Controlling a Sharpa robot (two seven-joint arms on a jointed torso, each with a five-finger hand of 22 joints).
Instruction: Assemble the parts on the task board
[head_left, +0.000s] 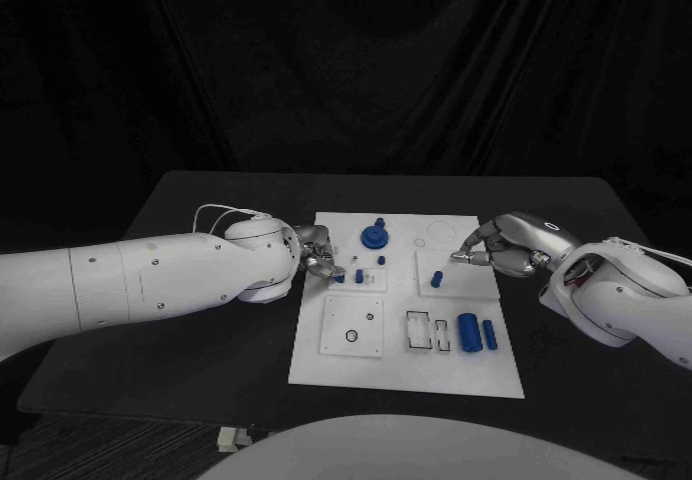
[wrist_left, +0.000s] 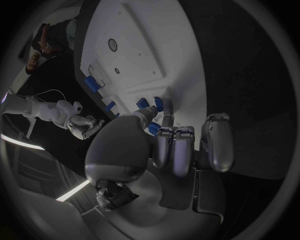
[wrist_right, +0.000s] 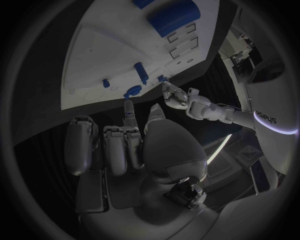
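Observation:
The white task board lies mid-table. On it are a round blue part, small blue pegs, and two blue cylinders near its right edge. My left hand sits at the board's left edge with its fingers curled. In the left wrist view a small blue part shows between its thumb and fingers, just short of two blue pegs. My right hand hovers over the board's upper right. One finger and the thumb reach toward the board; the rest are curled, with nothing in them.
The board has empty round holes in its lower left and rectangular slots beside the cylinders. Bare black table surrounds the board on all sides. A white cable runs over my left wrist.

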